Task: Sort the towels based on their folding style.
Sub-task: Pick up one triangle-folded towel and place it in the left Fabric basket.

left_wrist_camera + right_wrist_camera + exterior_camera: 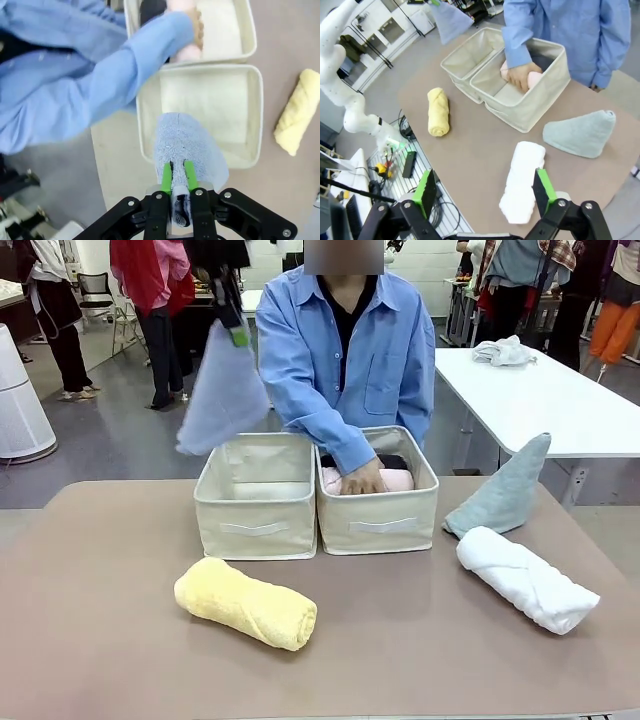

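Left wrist view | left gripper (177, 167) pinching lavender-blue cone towel (190, 140) — hanging above bin (210, 100)

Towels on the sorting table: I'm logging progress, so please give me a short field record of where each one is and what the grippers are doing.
blue cone: hanging from the shut left gripper, over the left bin
pink roll: in the right bin, under the person's hand
dark towel: right bin, behind the pink roll
yellow roll: on the table, before the left bin
white roll: table, right side
grey-green cone: table, beside the right bin
right gripper: open, held back from the towels
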Motion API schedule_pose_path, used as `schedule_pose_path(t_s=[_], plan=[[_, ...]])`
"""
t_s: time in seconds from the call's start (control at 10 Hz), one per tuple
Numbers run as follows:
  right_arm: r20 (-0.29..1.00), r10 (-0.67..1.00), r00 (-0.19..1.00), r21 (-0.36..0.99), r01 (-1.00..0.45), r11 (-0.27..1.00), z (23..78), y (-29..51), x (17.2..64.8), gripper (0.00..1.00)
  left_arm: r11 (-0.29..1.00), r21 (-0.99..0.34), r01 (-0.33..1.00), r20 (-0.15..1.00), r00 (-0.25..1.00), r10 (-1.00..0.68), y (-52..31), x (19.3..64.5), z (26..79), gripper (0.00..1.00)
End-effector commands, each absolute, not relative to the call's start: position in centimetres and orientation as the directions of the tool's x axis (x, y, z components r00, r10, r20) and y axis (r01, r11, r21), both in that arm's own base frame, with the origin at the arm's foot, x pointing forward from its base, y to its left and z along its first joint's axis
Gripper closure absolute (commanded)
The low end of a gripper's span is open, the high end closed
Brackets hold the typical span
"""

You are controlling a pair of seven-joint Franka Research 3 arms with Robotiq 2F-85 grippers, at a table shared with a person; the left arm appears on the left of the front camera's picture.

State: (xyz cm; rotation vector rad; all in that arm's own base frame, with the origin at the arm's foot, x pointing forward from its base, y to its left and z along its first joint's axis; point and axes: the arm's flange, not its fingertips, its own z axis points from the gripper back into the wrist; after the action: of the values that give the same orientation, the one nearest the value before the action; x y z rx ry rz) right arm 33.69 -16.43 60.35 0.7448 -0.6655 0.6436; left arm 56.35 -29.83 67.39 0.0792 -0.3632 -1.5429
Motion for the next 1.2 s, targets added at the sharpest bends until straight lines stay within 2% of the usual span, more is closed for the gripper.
schedule_pose_path(t_s=[0.0, 0.3, 0.5, 0.6, 0.7, 0.9, 1.1], plan=[[0.747, 0.277, 0.604, 0.39, -0.736, 0.553, 60.3, -16.5, 33.8, 0.0, -0.046, 0.244, 0.969, 0.21, -0.099, -0.973, -29.3, 55.0, 64.3, 0.89], [0.747, 0.277, 0.604, 0.39, -0.736, 0.553, 60.3, -16.5, 33.8, 0.0, -0.239, 0.23, 0.943, 0.147, -0.276, -0.95, -32.7, 56.3, 62.2, 0.89], [0.747, 0.277, 0.604, 0.39, -0.736, 0.553, 60.3, -16.5, 33.8, 0.0, -0.353, 0.157, 0.922, 0.12, -0.372, -0.92, -33.8, 56.7, 61.1, 0.89], [0.747, 0.277, 0.604, 0.39, -0.736, 0.553, 60.3, -16.5, 33.8, 0.0, -0.299, 0.111, 0.948, 0.084, -0.309, -0.947, -34.0, 56.5, 61.1, 0.89], [0.747, 0.277, 0.604, 0.39, -0.736, 0.553, 60.3, -16.5, 33.8, 0.0, -0.283, 0.19, 0.94, 0.141, -0.311, -0.94, -33.7, 55.8, 60.1, 0.89], [0.747, 0.277, 0.604, 0.39, -0.736, 0.553, 60.3, -16.5, 33.8, 0.0, -0.283, 0.19, 0.94, 0.141, -0.311, -0.94, -33.7, 55.8, 60.1, 0.89], [0.747, 0.277, 0.604, 0.39, -0.736, 0.553, 60.3, -16.5, 33.8, 0.0, -0.287, 0.126, 0.95, 0.16, -0.305, -0.939, -34.7, 56.0, 58.0, 0.89]])
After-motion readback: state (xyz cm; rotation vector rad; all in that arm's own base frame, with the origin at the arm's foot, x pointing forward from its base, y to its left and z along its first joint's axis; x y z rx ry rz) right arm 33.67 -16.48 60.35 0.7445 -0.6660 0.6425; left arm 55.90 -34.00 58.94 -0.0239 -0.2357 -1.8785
